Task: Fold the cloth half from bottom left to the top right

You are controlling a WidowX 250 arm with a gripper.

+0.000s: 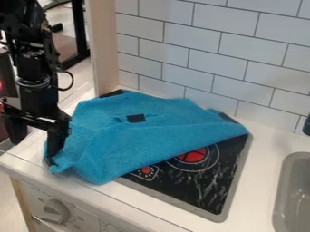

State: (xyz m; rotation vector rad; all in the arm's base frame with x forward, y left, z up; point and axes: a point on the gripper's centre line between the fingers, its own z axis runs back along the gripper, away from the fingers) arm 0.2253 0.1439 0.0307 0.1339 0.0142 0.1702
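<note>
The black gripper [34, 152] hangs at the left, over the counter's front left edge. It is open, its two fingers wide apart; the right one comes down at the front left corner of the blue cloth [142, 140], while the left one hangs beside the cloth. That corner is bunched up around the right fingertip. Spread flat with some wrinkles, the cloth covers the back and left of the black stove top [209, 188]. A small dark patch shows in the middle of the cloth.
Red burner markings [194, 155] show on the bare front right of the stove top. A grey sink [293, 199] lies at the right edge, a white tiled wall [209, 59] stands behind, and a knob [55, 211] sits on the front panel below the counter.
</note>
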